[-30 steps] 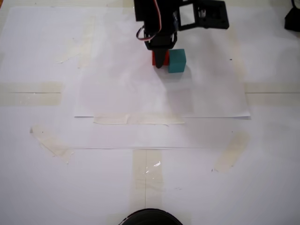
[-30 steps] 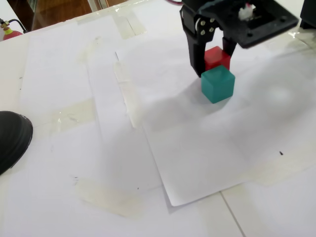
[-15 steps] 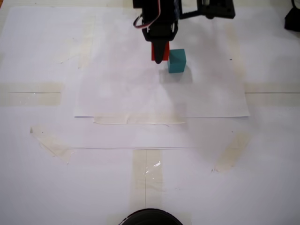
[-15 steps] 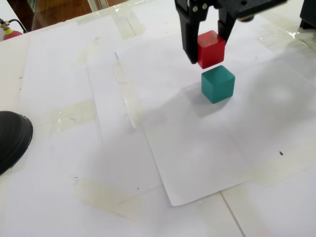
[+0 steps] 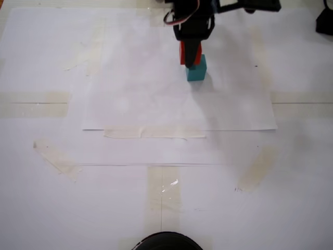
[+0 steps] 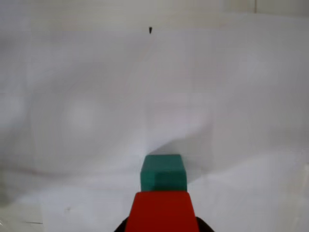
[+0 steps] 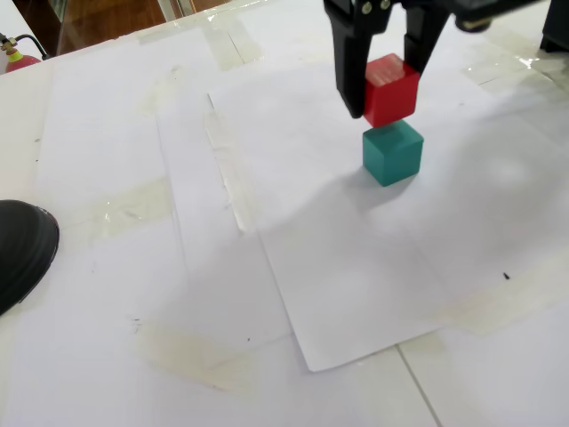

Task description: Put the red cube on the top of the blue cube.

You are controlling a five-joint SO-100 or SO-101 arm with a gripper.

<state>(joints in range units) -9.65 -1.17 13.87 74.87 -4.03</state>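
The red cube [image 7: 391,89] is off the table, pinched between the black fingers of my gripper [image 7: 384,93], which is shut on it. It hangs right over the blue cube [image 7: 392,153], a teal block resting on the white paper. Whether the two touch, I cannot tell. In the other fixed view the gripper [image 5: 191,56] covers most of the red cube [image 5: 183,53] and overlaps the top edge of the blue cube [image 5: 196,71]. The wrist view has the red cube [image 6: 161,212] at the bottom edge and the blue cube [image 6: 163,173] just beyond it.
White paper sheets [image 5: 177,104] taped down with translucent tape cover the table. A black round object [image 5: 165,241] sits at the near edge, seen also as the black round object [image 7: 22,249] at the left. Another black item [image 5: 325,21] is at the far right corner.
The gripper lifted the red cube from the table beside the blue cube, then carried it sideways until it sat over the blue cube. The blue cube stayed put.
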